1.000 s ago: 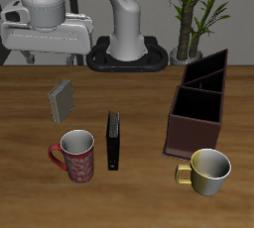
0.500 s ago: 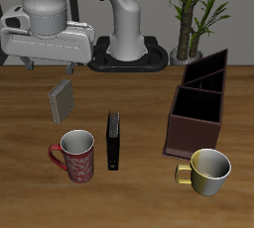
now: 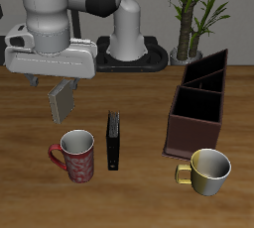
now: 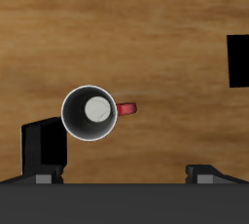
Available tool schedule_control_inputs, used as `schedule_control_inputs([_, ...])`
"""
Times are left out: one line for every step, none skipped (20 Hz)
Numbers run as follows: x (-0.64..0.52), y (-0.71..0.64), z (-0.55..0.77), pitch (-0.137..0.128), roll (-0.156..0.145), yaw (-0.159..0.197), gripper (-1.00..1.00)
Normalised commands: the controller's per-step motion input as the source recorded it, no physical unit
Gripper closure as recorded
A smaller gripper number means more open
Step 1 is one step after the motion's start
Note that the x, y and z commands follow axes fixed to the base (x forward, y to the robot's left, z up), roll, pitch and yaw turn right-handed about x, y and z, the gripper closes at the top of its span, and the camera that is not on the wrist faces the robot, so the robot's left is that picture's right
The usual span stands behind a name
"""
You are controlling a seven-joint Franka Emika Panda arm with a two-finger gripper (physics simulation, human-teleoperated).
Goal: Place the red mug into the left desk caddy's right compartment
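Red mug (image 3: 75, 156) upright on the worktop (image 3: 139, 98) near the front edge, handle out to the side; tool (image 3: 62, 102) hangs above it and a bit farther back, fingers apart, nothing held, and the wrist view looks down into the mug's pale inside. Next over: slim black slab (image 3: 114, 140) standing upright just beside the mug. Then the left desk caddy (image 3: 198, 105), well apart from the mug, its right compartment (image 3: 197, 104) holding nothing, with the yellow mug (image 3: 207, 171) in front of it.

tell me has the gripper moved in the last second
Yes. The gripper has come down toward the red mug, now overlapping the grey block it sat above before.
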Motion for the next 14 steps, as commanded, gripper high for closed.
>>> schedule_control_inputs([0.14,0.0,-0.28,0.012,0.063,0.03,-1.0])
schedule_control_inputs([0.04,-0.06,-0.01,0.0,0.0,0.0,-1.0])
schedule_control_inputs([0.1,-0.1,-0.2,-0.015,0.043,-0.048,-1.0])
schedule_control_inputs([0.15,-0.08,-0.27,-0.015,0.025,0.027,-1.0])
schedule_control_inputs([0.14,-0.1,-0.32,0.008,0.003,0.029,-1.0])
schedule_control_inputs([0.16,-0.24,-0.39,0.001,-0.037,-0.064,-1.0])
schedule_control_inputs([0.15,-0.09,-0.38,0.05,0.009,-0.028,-1.0])
schedule_control_inputs([0.09,-0.03,-0.27,0.017,0.005,0.017,-1.0])
schedule_control_inputs([0.12,-0.11,-0.3,-0.001,-0.016,-0.033,-1.0])
schedule_control_inputs([0.04,-0.18,-0.27,-0.045,-0.075,-0.133,-1.0])
schedule_control_inputs([0.03,0.04,-0.13,-0.058,0.032,-0.034,-1.0])
schedule_control_inputs([-0.02,-0.1,-0.23,0.003,-0.027,-0.065,-1.0])
schedule_control_inputs([0.06,0.05,-0.11,-0.012,-0.025,-0.036,-1.0])
schedule_control_inputs([-0.02,-0.01,-0.46,-0.025,0.046,-0.07,-1.0])
